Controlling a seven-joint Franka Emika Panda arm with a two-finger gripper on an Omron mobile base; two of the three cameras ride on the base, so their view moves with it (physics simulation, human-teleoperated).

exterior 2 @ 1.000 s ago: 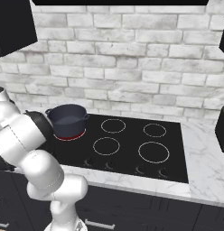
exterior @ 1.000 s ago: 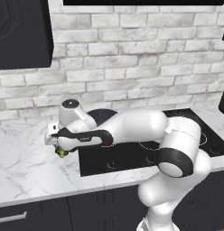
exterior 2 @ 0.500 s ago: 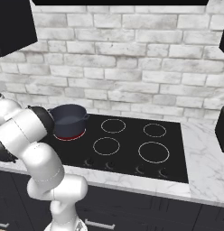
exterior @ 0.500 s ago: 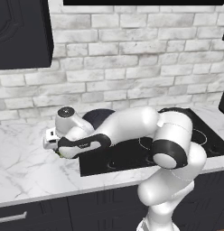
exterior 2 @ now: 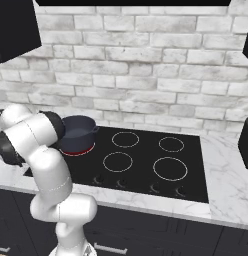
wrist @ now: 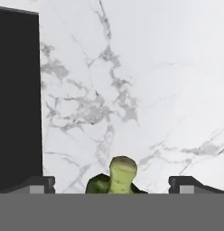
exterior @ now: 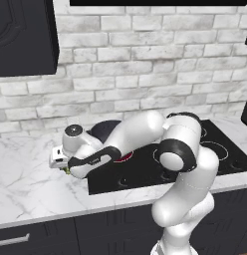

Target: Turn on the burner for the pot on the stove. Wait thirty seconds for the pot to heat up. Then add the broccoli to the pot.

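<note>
Marble counter [wrist: 145, 81] left of the black glass stove [exterior 2: 146, 170]. Gripper [wrist: 111, 182] low over the counter, fingers spread wide, broccoli [wrist: 119, 178] between them, stem toward camera, not pinched. Pot [exterior 2: 77, 133] at the stove's back-left corner on the red-ringed burner [exterior 2: 76, 151].

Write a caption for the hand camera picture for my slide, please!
Open fingers on either side of the broccoli on the white marble counter, beside the black stove.

Arm bent low to left; end effector [wrist: 112, 185] jaws wide apart.
</note>
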